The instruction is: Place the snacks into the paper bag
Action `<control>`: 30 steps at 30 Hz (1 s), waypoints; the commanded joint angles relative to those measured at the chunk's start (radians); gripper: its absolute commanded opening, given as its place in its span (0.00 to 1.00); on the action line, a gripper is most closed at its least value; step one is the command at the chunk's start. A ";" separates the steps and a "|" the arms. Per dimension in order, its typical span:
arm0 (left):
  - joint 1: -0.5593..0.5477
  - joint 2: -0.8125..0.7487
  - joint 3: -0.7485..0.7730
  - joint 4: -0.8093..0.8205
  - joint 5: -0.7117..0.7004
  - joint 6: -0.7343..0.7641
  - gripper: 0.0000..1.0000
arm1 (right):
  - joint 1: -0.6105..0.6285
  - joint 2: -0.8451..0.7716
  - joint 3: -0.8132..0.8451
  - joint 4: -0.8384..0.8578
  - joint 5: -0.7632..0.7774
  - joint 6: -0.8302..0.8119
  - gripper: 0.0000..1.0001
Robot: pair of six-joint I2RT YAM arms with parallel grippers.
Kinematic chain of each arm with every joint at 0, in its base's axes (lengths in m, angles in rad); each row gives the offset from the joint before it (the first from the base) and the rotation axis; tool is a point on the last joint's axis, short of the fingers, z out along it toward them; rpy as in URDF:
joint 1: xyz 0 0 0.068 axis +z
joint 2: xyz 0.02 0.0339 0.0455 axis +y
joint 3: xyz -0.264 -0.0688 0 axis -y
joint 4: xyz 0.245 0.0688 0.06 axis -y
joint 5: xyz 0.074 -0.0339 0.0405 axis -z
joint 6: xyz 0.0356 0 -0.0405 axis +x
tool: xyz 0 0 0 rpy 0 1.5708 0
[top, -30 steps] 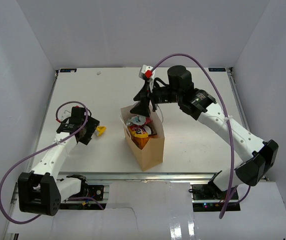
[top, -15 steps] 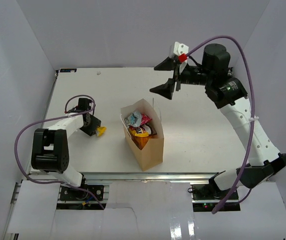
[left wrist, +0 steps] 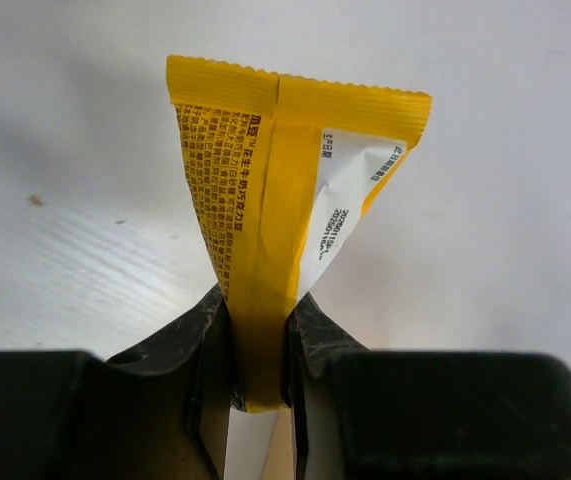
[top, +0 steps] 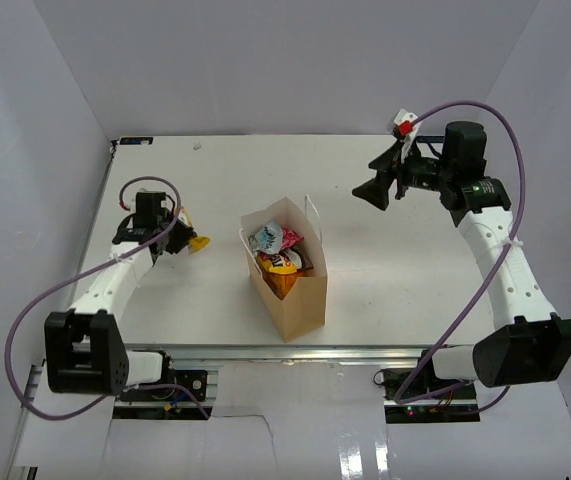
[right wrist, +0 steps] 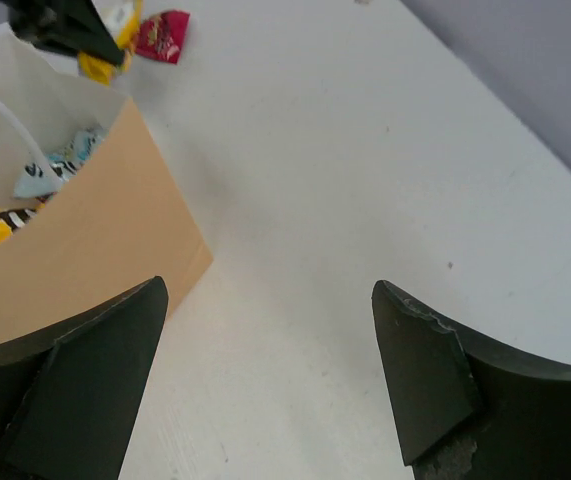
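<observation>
The tan paper bag (top: 300,300) stands upright mid-table with several snacks (top: 277,252) showing in its open top. To its left, my left gripper (top: 177,240) is shut on a yellow packet (top: 198,242). The left wrist view shows that packet (left wrist: 285,170) pinched around its middle between the left gripper's (left wrist: 258,345) fingers, over the white table. My right gripper (top: 380,182) hangs open and empty to the right of the bag. In the right wrist view, the right gripper (right wrist: 265,370) has only table between its jaws, with the bag (right wrist: 75,235) to the left.
A small red packet (right wrist: 162,35) lies on the table beyond the bag, close to the left gripper. White walls enclose the table on the left, back and right. A purple cable loops over each arm.
My left gripper has closed onto the yellow packet. My right arm has swung from above the bag's mouth back to the right, its jaws open.
</observation>
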 commanded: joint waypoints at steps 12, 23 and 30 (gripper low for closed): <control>0.001 -0.372 0.081 0.509 0.682 0.145 0.17 | -0.103 -0.013 -0.374 0.062 0.047 -0.059 0.86; -0.105 -0.170 0.263 0.553 0.948 0.168 0.25 | -0.103 -0.008 -0.400 0.079 0.039 -0.042 0.85; -0.214 -0.098 0.293 0.546 0.994 0.188 0.32 | -0.104 -0.018 -0.413 0.077 0.049 -0.040 0.85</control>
